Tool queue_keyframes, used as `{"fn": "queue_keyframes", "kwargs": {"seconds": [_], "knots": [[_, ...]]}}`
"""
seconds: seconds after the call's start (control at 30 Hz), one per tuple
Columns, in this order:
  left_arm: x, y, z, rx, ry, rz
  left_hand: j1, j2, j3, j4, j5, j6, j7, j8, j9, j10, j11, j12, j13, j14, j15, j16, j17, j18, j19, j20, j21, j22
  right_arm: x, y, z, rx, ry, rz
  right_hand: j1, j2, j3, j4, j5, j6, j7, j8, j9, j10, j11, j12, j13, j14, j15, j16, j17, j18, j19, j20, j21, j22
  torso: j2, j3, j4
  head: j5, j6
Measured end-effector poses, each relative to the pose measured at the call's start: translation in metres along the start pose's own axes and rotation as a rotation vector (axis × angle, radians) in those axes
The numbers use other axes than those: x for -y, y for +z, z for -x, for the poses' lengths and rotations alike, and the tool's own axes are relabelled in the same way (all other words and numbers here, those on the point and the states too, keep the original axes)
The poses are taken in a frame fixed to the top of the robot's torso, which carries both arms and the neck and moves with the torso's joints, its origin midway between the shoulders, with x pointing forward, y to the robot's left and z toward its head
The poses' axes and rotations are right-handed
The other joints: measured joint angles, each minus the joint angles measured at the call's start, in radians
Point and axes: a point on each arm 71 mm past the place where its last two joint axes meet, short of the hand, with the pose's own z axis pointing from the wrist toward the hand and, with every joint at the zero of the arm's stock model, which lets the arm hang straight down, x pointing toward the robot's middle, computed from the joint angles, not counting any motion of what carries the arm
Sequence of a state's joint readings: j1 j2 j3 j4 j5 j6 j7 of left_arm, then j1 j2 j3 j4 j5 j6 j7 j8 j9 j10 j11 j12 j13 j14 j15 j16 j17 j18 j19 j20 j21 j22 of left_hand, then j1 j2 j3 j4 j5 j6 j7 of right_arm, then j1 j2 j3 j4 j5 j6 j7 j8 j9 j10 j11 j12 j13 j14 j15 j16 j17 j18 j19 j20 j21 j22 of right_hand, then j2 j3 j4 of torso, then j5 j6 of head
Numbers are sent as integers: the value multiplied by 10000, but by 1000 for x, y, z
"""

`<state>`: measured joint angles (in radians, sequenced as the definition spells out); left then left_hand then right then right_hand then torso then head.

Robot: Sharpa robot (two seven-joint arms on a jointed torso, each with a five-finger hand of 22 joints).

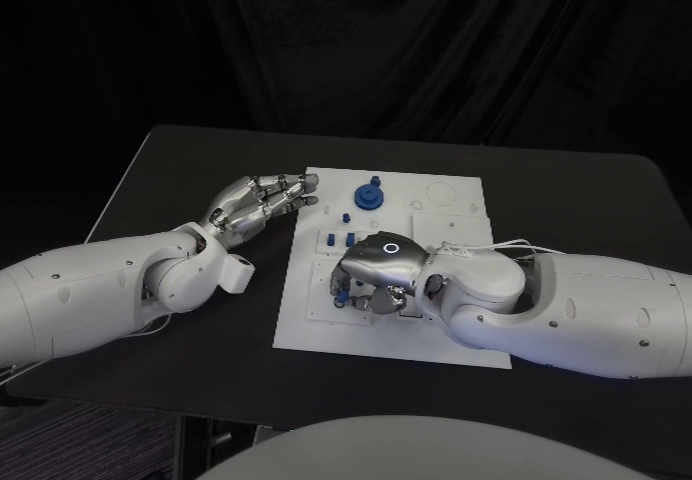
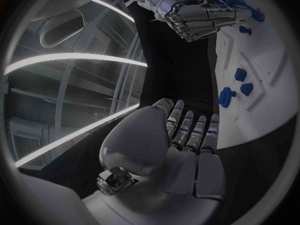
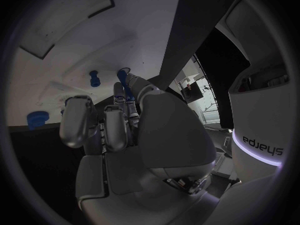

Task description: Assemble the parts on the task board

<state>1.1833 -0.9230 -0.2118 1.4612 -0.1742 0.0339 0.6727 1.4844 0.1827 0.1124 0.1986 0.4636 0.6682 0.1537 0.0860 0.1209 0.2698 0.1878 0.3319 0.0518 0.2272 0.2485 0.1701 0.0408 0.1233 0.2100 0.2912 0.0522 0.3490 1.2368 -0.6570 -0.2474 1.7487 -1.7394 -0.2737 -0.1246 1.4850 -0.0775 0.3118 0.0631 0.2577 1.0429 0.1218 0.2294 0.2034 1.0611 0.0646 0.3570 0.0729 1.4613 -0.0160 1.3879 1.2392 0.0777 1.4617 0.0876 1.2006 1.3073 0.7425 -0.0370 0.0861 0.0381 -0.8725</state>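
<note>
You have the white rectangular task board [image 1: 433,345] lying in the middle of the black worktop [image 1: 173,170], its long sides running away from the robot. Your right robot hand [image 1: 378,272] is down over the near-left part of the board, back of the hand up, fingers curled under. In the right wrist view its fingertips [image 3: 128,92] are closed around a slim blue peg-like part [image 3: 122,81], with the remaining fingers bent in beside it, so this hand has hold of that part. Two more small blue parts [image 3: 94,78] lie on the white plate just beyond those fingers. Your left robot hand [image 1: 263,203] sits off the board, over the bare worktop just beside the board's far-left corner; its fingers lie stretched out close together, only slightly bent, and nothing is in them. In the left wrist view the palm is bare and the fingers [image 2: 190,130] point towards the board's edge. On the far half of the board a larger round blue gear-shaped part [image 1: 371,195] stands near the far edge, a little left of the middle, and a few small blue pegs [image 1: 340,239] stand between it and your right robot hand.
</note>
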Motion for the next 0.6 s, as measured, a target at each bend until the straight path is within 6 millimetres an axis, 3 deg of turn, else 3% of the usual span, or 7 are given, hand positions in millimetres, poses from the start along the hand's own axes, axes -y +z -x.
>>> {"fn": "queue_keyframes", "kwargs": {"seconds": [0.6], "knots": [[-2, 1, -1, -54, -46, 117, 0, 0, 27, 28, 1, 36, 36, 0, 0, -1, -1, 0, 0, 0, 0, 0, 0, 0, 0, 0, 0, -11, -1, 2, -2, -89, 87, 20, -48, 46, -13, -12, -1, 18, -19, 37, 0, 1, 0, -78, 0, 0, 0, -50, -160, 0, 0, 0, -118, 7, -4, -8, -12, -2, 0]]}}
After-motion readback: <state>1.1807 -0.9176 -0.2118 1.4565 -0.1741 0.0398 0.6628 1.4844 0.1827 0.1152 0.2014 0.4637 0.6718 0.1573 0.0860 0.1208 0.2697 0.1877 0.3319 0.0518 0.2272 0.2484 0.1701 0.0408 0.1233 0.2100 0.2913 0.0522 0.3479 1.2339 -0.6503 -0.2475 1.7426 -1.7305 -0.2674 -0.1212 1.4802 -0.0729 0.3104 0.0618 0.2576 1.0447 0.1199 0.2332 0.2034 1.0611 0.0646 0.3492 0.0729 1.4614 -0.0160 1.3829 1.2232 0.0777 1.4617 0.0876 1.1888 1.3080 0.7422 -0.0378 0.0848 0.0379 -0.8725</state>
